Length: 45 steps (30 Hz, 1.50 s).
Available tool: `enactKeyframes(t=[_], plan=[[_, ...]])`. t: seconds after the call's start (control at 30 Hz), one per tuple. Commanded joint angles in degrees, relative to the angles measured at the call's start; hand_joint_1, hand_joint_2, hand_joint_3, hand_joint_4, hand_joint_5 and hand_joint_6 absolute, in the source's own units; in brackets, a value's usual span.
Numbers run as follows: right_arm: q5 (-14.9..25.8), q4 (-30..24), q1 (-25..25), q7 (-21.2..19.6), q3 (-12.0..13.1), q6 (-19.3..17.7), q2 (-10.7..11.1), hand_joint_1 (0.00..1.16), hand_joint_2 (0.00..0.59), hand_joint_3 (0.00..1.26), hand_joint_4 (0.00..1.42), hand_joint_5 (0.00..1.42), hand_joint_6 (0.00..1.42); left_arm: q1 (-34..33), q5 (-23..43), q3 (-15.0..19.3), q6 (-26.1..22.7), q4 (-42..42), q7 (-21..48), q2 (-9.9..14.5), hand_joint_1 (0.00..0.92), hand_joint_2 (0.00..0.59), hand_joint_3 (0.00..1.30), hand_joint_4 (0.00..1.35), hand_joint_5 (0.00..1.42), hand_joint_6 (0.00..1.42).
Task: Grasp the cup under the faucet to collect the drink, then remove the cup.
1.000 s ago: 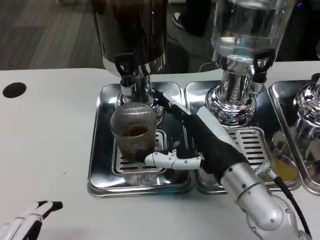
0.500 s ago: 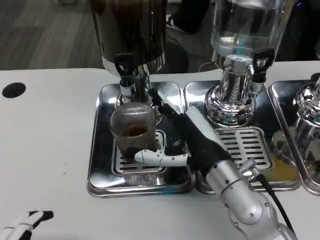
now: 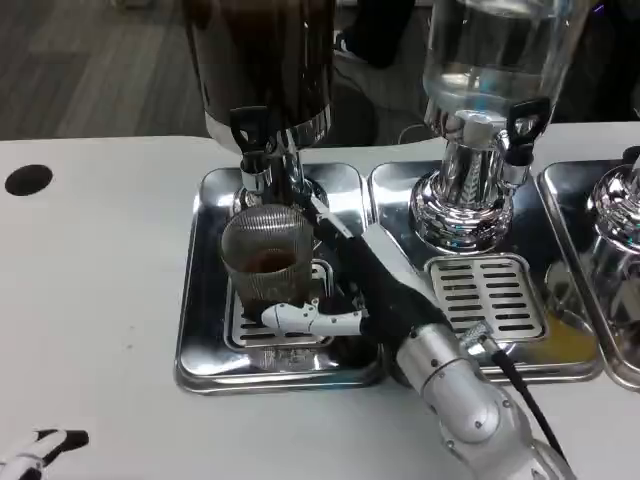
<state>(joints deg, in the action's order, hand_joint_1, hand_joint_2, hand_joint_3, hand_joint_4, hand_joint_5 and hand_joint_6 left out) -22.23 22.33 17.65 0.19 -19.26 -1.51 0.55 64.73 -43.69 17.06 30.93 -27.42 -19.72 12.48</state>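
Note:
A ribbed clear cup (image 3: 266, 262) with brown drink in its bottom stands on the drip grate of the left steel tray (image 3: 200, 300). It is right under the black faucet (image 3: 248, 135) of the dark dispenser (image 3: 262, 60). My right hand (image 3: 350, 285) reaches in from the lower right and brackets the cup. Its dark fingers (image 3: 330, 228) lie along the cup's right side and its white thumb (image 3: 300, 318) crosses in front of the base. I cannot tell whether it grips firmly. Only the fingertips of my left hand (image 3: 38, 448) show at the bottom left, above the table and holding nothing.
A clear water dispenser (image 3: 495, 60) on a chrome foot (image 3: 462, 205) stands over the middle tray with its grate (image 3: 485, 292). Another chrome dispenser (image 3: 615, 215) is at the right edge. A black hole (image 3: 27, 180) marks the white table at far left.
My right hand has slid left, bringing its thumb across the cup's front and its fingers up against the cup's right side. My left hand has drawn back toward the bottom edge.

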Motion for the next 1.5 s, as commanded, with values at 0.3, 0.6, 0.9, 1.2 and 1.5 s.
enactKeyframes(t=[0.3, 0.6, 0.9, 1.2, 1.5], plan=[[0.7, 1.7, 1.5, -1.1, 0.4, -1.6, -0.4, 0.71, 0.086, 0.02, 0.05, 0.05, 0.00, 0.7, 1.1, 1.1, 0.8, 0.9, 1.9, 0.2, 0.000, 0.044, 0.34, 0.25, 0.33, 0.50], [1.9, 1.0, 1.7, -0.6, 0.5, -2.1, -0.3, 0.70, 0.093, 0.03, 0.07, 0.06, 0.00, 0.3, 1.3, 0.8, 0.7, 1.9, 2.4, 0.1, 0.000, 0.045, 0.35, 0.25, 0.34, 0.50], [2.7, -0.1, 1.0, -0.3, 0.5, -2.2, -0.5, 0.70, 0.093, 0.06, 0.09, 0.08, 0.00, -0.2, 1.8, 0.8, 0.7, 2.0, 2.8, 0.1, 0.000, 0.048, 0.36, 0.25, 0.34, 0.51], [3.4, -0.5, 0.5, -0.2, 0.4, -2.0, -1.1, 0.71, 0.087, 0.09, 0.12, 0.11, 0.00, -0.5, 2.0, 0.6, 0.8, 2.6, 3.3, 0.2, 0.000, 0.051, 0.37, 0.25, 0.34, 0.51], [4.1, 1.2, 0.9, -0.3, 0.2, -3.1, -2.0, 0.71, 0.085, 0.12, 0.14, 0.13, 0.01, -0.2, 3.2, 1.1, 1.1, 3.5, 3.4, 0.6, 0.000, 0.054, 0.38, 0.26, 0.34, 0.51]])
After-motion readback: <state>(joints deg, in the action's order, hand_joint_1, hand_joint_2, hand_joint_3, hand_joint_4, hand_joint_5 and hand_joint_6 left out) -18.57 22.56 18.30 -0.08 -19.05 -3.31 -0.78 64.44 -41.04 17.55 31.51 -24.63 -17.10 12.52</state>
